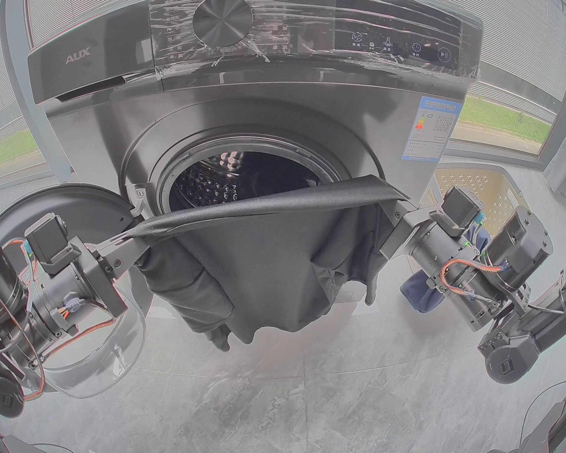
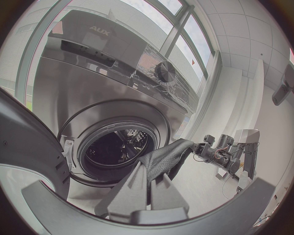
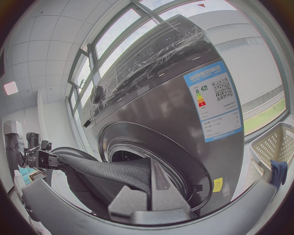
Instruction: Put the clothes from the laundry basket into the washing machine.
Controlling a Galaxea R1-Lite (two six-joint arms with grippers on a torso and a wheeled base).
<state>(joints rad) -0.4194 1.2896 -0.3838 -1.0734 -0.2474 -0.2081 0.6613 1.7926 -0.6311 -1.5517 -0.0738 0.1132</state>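
Now: both grippers are clenched on one black garment (image 1: 265, 259), one at each end of its upper edge. The left gripper (image 1: 132, 240) pinches the left end between closed fingers; the right gripper (image 1: 392, 215) pinches the right end the same way. Between them the upper edge runs taut as a rolled band, slightly higher on the right gripper's side.

The band crosses in front of the lower part of the drum opening (image 1: 247, 177) of the washing machine (image 1: 236, 118). The rest of the garment hangs below the line between the grippers and covers the machine's lower front. A bunched fold, perhaps a sleeve, sags below the left gripper. All of the garment is outside the drum.

In the way: the stretched band itself lies across the opening. The drum above it is dark, with the perforated wall visible.

Around: the door (image 1: 65, 206) is swung open just behind the left gripper, its clear glass bowl (image 1: 106, 348) below that arm. Beyond the right gripper, beside the machine, stands a beige perforated laundry basket (image 1: 489, 183). A blue cloth (image 1: 421, 295) hangs over its rim, partly behind the right arm. An energy label (image 1: 431, 128) sits on the machine front above the right gripper. A round knob (image 1: 223, 20) sits on the film-covered control panel.
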